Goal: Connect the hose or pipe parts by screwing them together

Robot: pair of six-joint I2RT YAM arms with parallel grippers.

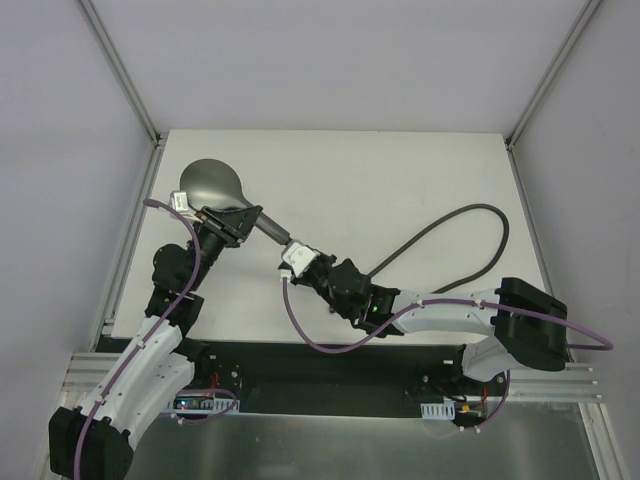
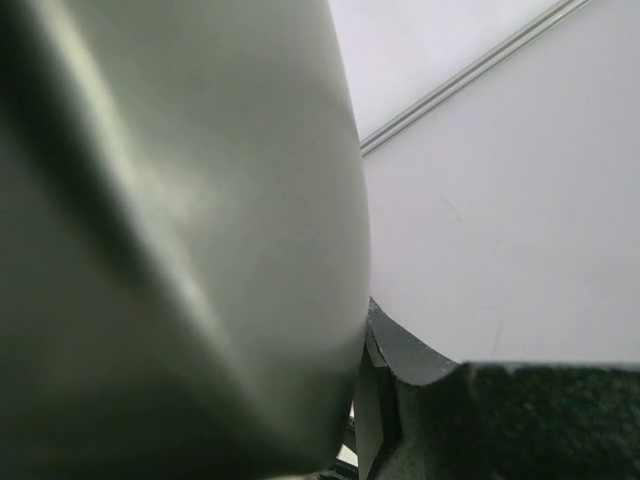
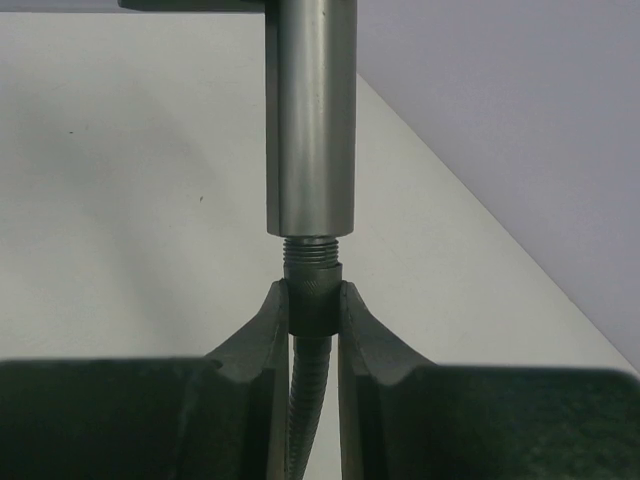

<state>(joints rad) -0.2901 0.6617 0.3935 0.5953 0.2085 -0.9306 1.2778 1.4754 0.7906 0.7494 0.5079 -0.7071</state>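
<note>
- Gripping the shower head [image 1: 210, 183] at the neck where its round face narrows into the handle [image 1: 268, 229], the left gripper [image 1: 228, 225] is clenched around it, left of centre in the top view.
- Left wrist view: the grey body of the shower head [image 2: 180, 250] fills the left half of the frame, pressed against one dark finger [image 2: 420, 400] at the lower right. The other finger is hidden.
- Round face lies at the upper left of the table [image 1: 400, 170]. Handle slants toward frame centre.
- Right gripper [image 1: 297, 256] meets the handle's free end, just left of centre in the top view.
- Right wrist view: right gripper [image 3: 312, 305] is clamped on the hose [image 3: 305, 400] at its end fitting [image 3: 312, 290], with a finger on each side.
- Handle [image 3: 312, 120] comes straight down from the top of the frame, in line with the fitting. A short band of thread shows between the two.
- Hose [image 1: 480, 210] loops out to the right of the table and curls back under the right arm.
</note>
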